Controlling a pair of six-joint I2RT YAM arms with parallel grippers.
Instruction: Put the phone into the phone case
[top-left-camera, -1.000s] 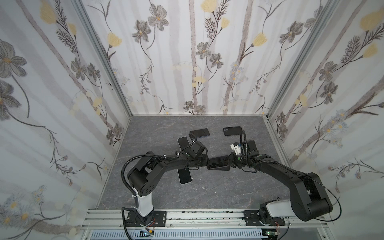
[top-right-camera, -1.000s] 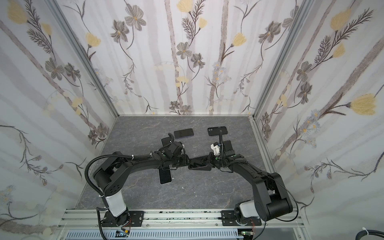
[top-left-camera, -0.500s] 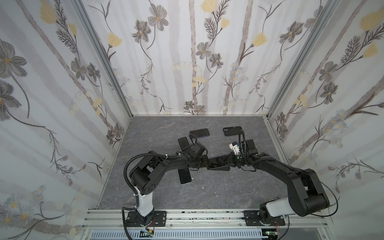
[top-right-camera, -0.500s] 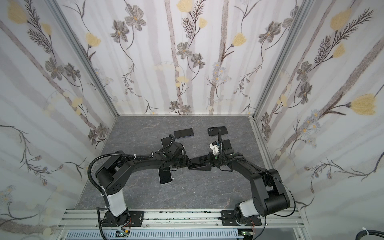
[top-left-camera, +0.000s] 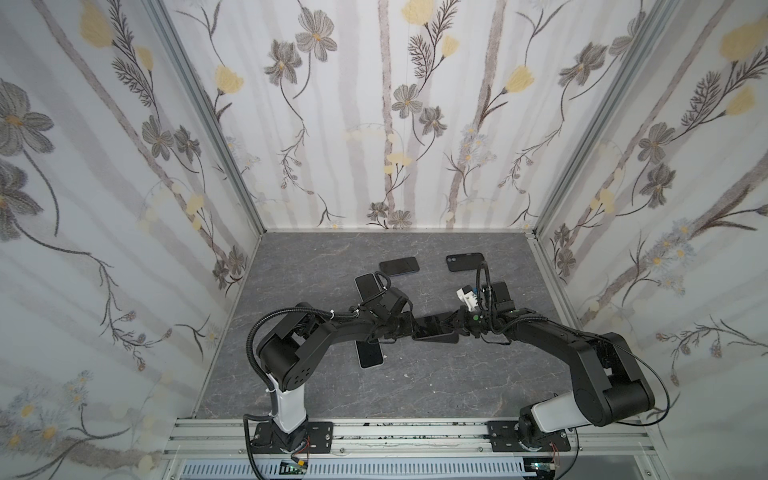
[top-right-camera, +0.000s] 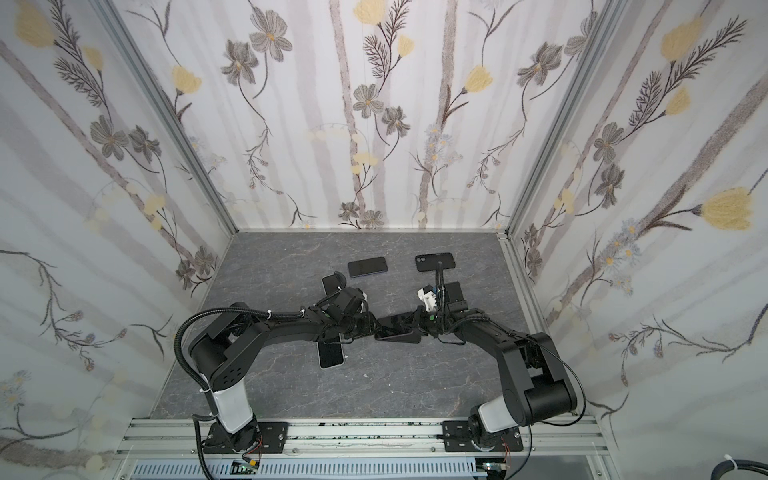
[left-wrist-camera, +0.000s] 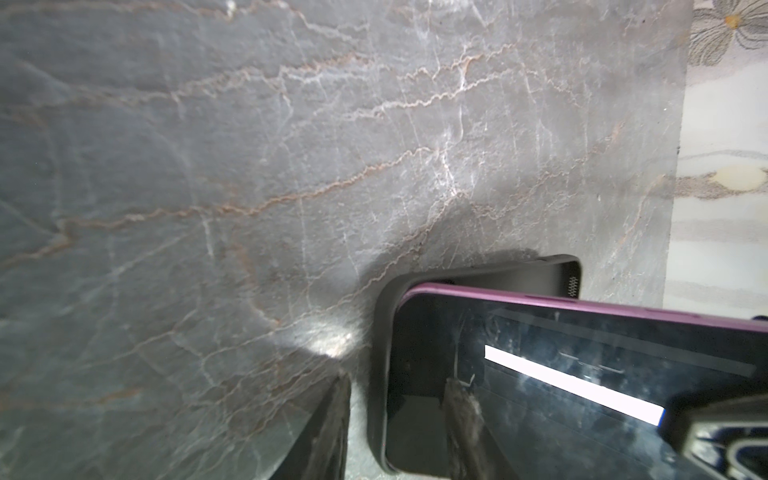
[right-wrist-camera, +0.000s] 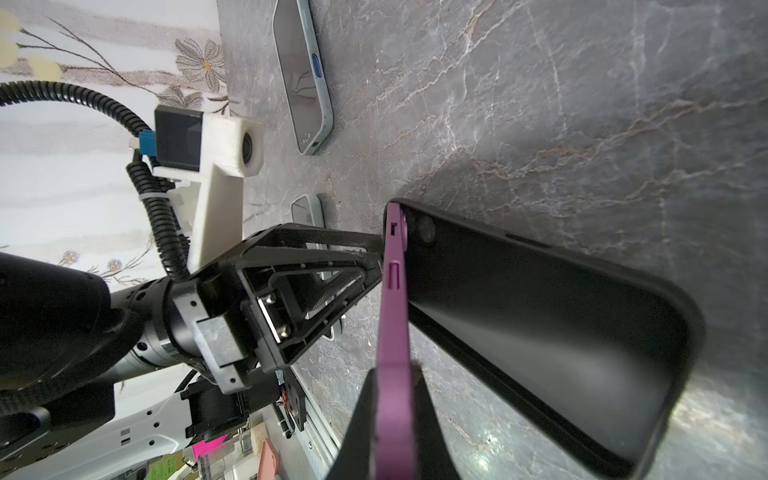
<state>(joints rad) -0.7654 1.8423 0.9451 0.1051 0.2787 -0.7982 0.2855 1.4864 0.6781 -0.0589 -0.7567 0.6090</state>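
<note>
Phone half-seated in case at mid-table, both arms on it
Grey marble tabletop (top-left-camera: 415, 395); the right arm (top-left-camera: 582, 353) has its elbow in a touch from a second ago, nothing else moved, so I judge seating unfinished; the matte black phone case (right-wrist-camera: 540, 332) sits low between the arms with the purple-edged dark-screen phone (right-wrist-camera: 395, 316) wedged in it, long axis left-right across the table, one short end tucked in the case's camera-hole end by the left gripper (left-wrist-camera: 399, 380), the other end tilted up and out; right gripper (right-wrist-camera: 395, 386) clamped tight on that raised end; left jaws narrow but apart, straddling the case's end wall, outer finger (left-wrist-camera: 328, 432) just clear
</note>
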